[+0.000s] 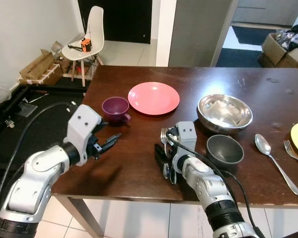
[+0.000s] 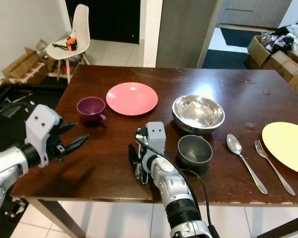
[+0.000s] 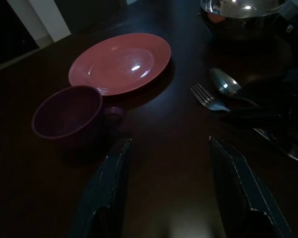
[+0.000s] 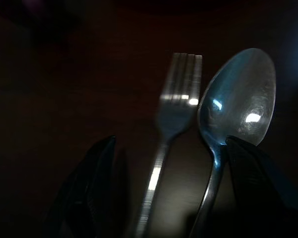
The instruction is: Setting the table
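Right claw (image 4: 164, 188) wide, fork (image 4: 171, 124) and spoon (image 4: 236, 106) between fingers; left claw (image 3: 169, 193) wide.

dark wood table (image 1: 139, 168); white chair (image 1: 87, 35) by wall; cardboard boxes (image 1: 39, 67); pale tiled floor (image 1: 129, 52).

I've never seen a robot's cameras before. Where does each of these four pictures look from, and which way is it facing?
Left eye view: on the head, looking forward and down at the table; both silver arms show.
Right eye view: the head's other eye, same scene, slightly shifted.
Left wrist view: along the open left gripper toward the purple cup and pink plate.
Right wrist view: along the open right gripper, which straddles the fork and spoon.
Shared: that fork and spoon also appear in the left wrist view.
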You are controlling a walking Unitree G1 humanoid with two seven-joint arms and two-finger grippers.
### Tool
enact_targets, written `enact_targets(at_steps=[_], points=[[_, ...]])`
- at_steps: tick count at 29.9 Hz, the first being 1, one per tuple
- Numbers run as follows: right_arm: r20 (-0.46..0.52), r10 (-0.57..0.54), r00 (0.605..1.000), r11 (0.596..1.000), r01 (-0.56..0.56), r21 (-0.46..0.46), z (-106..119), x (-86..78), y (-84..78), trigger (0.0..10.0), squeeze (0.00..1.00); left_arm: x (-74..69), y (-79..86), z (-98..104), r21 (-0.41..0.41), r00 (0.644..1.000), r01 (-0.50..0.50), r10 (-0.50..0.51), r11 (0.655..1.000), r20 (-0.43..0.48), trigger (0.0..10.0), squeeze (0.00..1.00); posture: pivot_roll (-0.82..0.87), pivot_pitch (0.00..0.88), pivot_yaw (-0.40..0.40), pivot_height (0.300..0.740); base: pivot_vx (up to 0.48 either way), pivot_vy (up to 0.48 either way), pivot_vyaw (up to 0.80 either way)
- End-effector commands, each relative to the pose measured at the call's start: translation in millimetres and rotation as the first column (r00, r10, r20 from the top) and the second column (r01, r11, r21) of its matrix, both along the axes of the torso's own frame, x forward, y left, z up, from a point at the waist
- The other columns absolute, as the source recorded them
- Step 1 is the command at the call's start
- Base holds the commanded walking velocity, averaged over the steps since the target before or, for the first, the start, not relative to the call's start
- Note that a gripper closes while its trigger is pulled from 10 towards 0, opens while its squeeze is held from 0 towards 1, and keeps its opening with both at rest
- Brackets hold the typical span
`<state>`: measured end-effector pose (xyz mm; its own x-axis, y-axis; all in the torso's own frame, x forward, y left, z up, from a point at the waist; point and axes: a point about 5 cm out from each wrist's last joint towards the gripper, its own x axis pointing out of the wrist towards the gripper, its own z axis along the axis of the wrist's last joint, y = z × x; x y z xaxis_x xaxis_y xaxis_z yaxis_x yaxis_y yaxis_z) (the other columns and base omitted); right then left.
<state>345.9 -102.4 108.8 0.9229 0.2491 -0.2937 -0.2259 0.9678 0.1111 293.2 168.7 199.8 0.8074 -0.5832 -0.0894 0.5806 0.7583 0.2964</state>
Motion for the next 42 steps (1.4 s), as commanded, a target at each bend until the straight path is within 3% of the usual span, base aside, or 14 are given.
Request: enact_targets(at_steps=[1,2,4,10,21,24,37,38,39,41,42], points=[[0.056,-0.04,0.998,0.997,0.044,-0.06,0,-2.8,-7.9,10.0,0.0,-1.5,-3.5,-3,-0.008,0.999,0.024,-0.025,1.0,-0.027,10.0,0.0,0.02,0.073,0.069,0.74,0.0,0.0,0.0],[0.056,-0.04,0.998,0.997,0.044,-0.06,0,-2.8,-7.9,10.0,0.0,-1.5,-3.5,-3,-0.008,0.999,0.024,-0.025,1.0,-0.027,10.0,0.0,0.02,0.073,0.069,0.74,0.0,0.0,0.0],[0.176,-0.025,0.984,0.999,0.031,-0.031,21,-2.7,-7.8,10.0,0.0,0.2,-6.0,-4,-0.004,0.999,0.031,-0.031,1.0,-0.029,10.0,0.0,0.0,0.069,0.076,0.74,0.0,0.0,0.0],[0.241,0.027,0.97,1.0,-0.028,0.004,36,-6.5,-4.6,10.0,0.0,0.5,-7.8,-5,-0.001,0.999,0.034,-0.034,0.999,-0.031,10.0,0.0,-0.01,0.063,0.075,0.74,0.0,0.0,0.0],[0.035,-0.015,0.999,0.995,0.012,0.101,5,-12.1,5.9,10.0,0.0,-1.6,-10.6,-9,-0.007,0.998,0.038,-0.039,0.999,-0.044,10.0,0.0,0.0,0.059,0.072,0.74,0.0,0.0,0.0],[-0.036,-0.019,0.999,0.998,0.021,0.067,-8,-13.0,6.2,10.0,0.0,-2.0,-10.3,-9,-0.007,0.998,0.036,-0.036,0.999,-0.045,10.0,0.0,0.01,0.057,0.068,0.74,0.0,0.0,0.0],[-0.121,-0.055,0.991,0.998,0.055,-0.006,-29,-17.6,0.9,9.8,0.0,-3.9,-13.5,-13,-0.013,0.998,0.042,-0.043,0.999,-0.054,10.0,0.0,0.01,0.045,0.067,0.74,0.0,0.0,0.0],[-0.139,-0.058,0.989,0.998,0.058,-0.006,-33,-18.8,0.4,6.9,0.0,-3.7,-13.9,-13,-0.013,0.998,0.044,-0.044,0.999,-0.054,10.0,0.0,0.01,0.042,0.069,0.74,0.0,0.0,0.0],[-0.156,-0.059,0.986,0.998,0.059,0.0,-37,-20.2,0.5,2.5,0.0,-3.5,-14.1,-13,-0.013,0.998,0.045,-0.045,0.999,-0.054,10.0,0.0,0.01,0.04,0.07,0.74,0.0,0.0,0.0],[-0.169,-0.061,0.984,0.998,0.061,-0.002,-39,-21.4,0.3,2.5,0.0,-3.3,-14.4,-13,-0.013,0.998,0.045,-0.046,0.999,-0.053,10.0,0.0,0.01,0.04,0.07,0.74,0.0,0.0,0.0],[-0.185,-0.061,0.981,0.998,0.063,0.006,-42,-23.0,0.6,0.0,0.0,-3.1,-14.5,-13,-0.014,0.998,0.045,-0.046,0.999,-0.053,10.0,0.0,0.01,0.038,0.071,0.74,0.0,0.0,0.0]])
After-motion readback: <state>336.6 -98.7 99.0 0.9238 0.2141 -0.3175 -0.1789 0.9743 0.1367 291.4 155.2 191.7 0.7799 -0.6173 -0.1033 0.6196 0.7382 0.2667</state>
